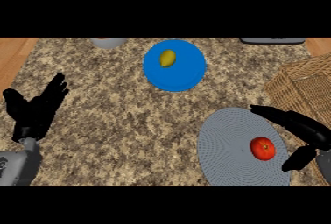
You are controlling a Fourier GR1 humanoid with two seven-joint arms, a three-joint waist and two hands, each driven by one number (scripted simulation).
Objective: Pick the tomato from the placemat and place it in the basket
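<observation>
Closing round the round red tomato (262,148) is the step I judge myself to be at, and it is not yet done. The tomato sits on the round grey woven placemat (223,144), toward that mat's right side. My right hand (302,127) is spread apart at the mat's right edge. The long fingers (278,114) stretch over the mat just beyond the tomato, and the thumb (298,159) hangs at the mat's near right rim. The tomato lies in the gap between them, touching neither as far as I can see.

To do this well, I would bring the hand further in across the mat, so the tomato sits deep toward the palm rather than at the fingertips. Then I would curl fingers and thumb in from opposite sides together. A round, smooth fruit will likely roll away if one side meets it first, so I would take it at its widest part, low enough not to pinch only the top. Lifting straight up off the mat before turning matters too, since the brown wicker basket (304,85) stands just beyond the mat's far right edge and its wall must be cleared.

My left hand (35,111) rests open, fingers up, well to the left of the mat over the speckled stone bench (116,127); it has no part in this.
</observation>
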